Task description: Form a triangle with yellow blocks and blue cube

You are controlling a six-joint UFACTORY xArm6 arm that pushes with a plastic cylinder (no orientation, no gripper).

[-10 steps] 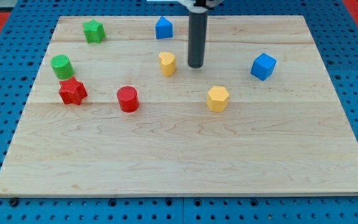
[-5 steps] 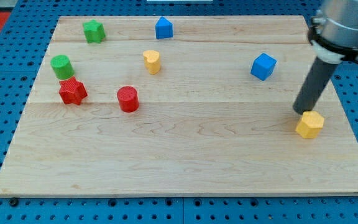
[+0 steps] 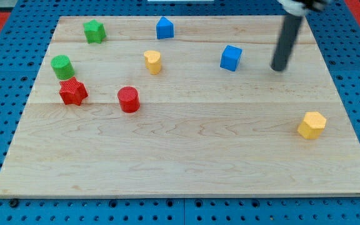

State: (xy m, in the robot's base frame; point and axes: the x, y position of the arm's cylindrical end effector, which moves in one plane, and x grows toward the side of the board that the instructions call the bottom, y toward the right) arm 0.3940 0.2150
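A blue cube (image 3: 230,57) sits on the wooden board (image 3: 186,156) right of centre near the top. A yellow heart-shaped block (image 3: 152,62) lies to its left. A yellow hexagonal block (image 3: 311,125) lies far off at the view's right, lower down. My tip (image 3: 279,67) rests on the board to the right of the blue cube, with a clear gap between them, and well above the yellow hexagon.
A second blue block (image 3: 164,28), house-shaped, sits at the top centre. A green star (image 3: 94,30) and a green cylinder (image 3: 61,66) are at the upper left. A red star (image 3: 73,92) and a red cylinder (image 3: 129,99) lie left of centre.
The blue cube has slid left toward the yellow heart. My tip has moved up from beside the yellow hexagon to the right of the cube. The hexagon stays at the right.
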